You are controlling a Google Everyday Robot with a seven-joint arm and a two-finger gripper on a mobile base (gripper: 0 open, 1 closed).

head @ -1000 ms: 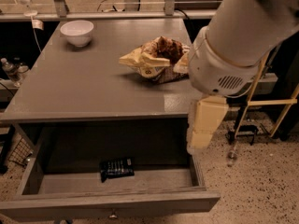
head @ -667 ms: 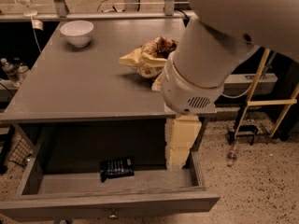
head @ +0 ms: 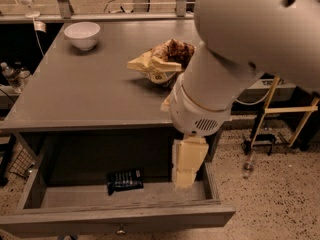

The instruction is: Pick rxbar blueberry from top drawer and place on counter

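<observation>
The rxbar blueberry [head: 124, 180], a small dark flat bar with pale print, lies on the floor of the open top drawer [head: 120, 217], left of centre toward the back. The drawer is pulled out below the counter [head: 90, 89]; its small knob shows at the front panel's lower edge. My gripper [head: 186, 170], a cream block below the big white arm, hangs inside the drawer's right part, to the right of the bar and apart from it.
A yellow-and-brown chip bag [head: 162, 63] lies on the counter's right part, just behind the arm. A white bowl [head: 82, 35] stands at the counter's back left. Metal stands and cables are on the speckled floor to the right.
The arm has swung left and down; the gripper has moved from outside the drawer's right edge into the drawer, nearer the bar. The bar has not moved.
</observation>
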